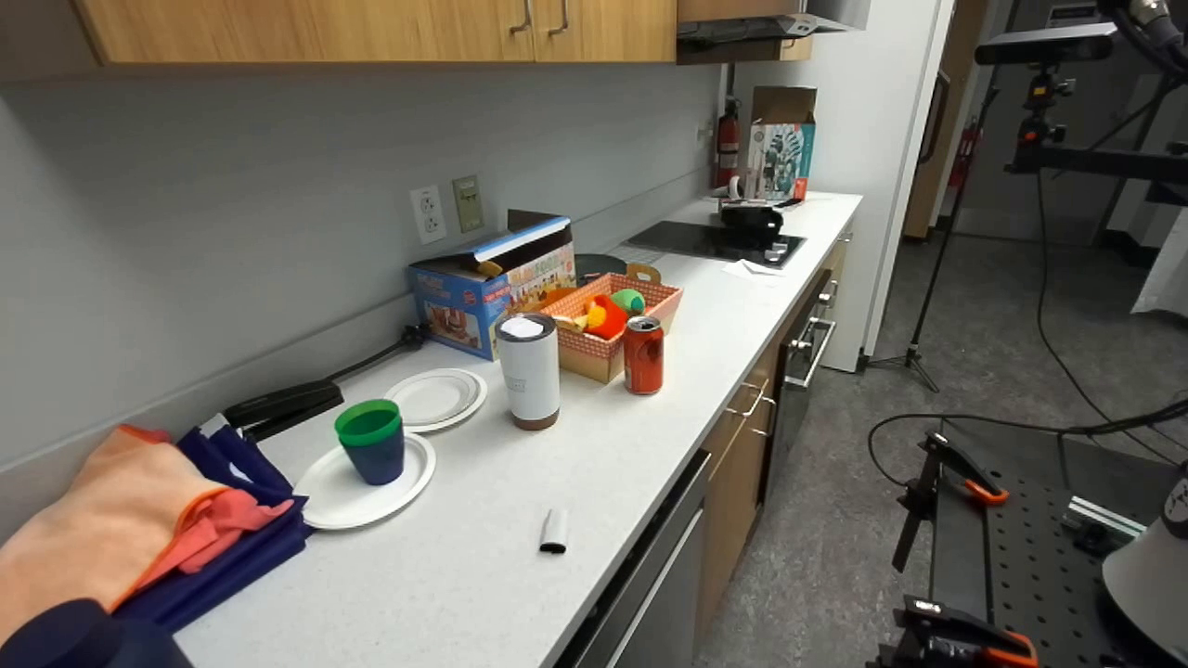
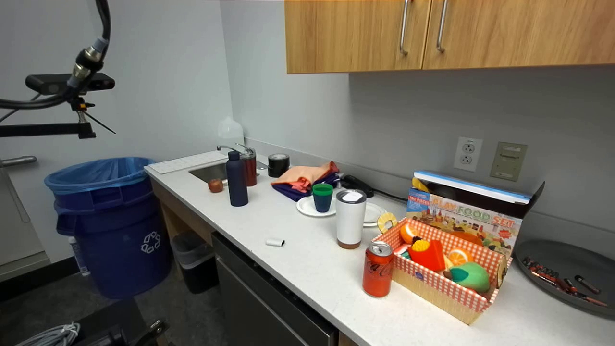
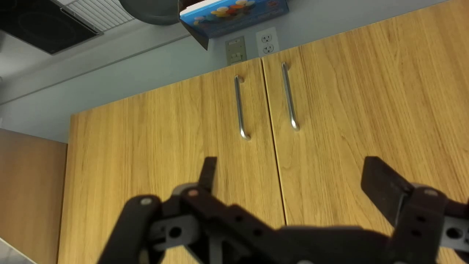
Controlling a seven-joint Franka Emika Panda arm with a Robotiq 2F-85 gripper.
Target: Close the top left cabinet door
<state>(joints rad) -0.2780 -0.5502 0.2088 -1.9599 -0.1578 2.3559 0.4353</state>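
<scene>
Blue cardboard carries the clearest print on the counter (image 2: pixel 307 240): the box (image 2: pixel 461 216) reads PLAY FOOD SET in multicoloured capitals, with PIECES on a smaller line near its upper corner, the number before it too blurred to trust. Dark flowing script wraps the red soda can (image 2: pixel 378 269), turned too far to read whole. A white recycling symbol marks the large blue bin (image 2: pixel 110 235); lettering on the teal-and-white carton (image 1: pixel 781 158) at the counter's far end is too small to make out. High on the wall (image 2: pixel 408 115), the top left cabinet door (image 2: pixel 353 33) appears flush with the neighbouring door (image 2: pixel 519 33). The wrist view, upside down, puts it at the picture's right, with its silver bar handle (image 3: pixel 289 96). There the gripper (image 3: pixel 293 170) has its fingers (image 3: pixel 381 187) spread wide, bare wood showing between them; whether either touches a door cannot be told.
</scene>
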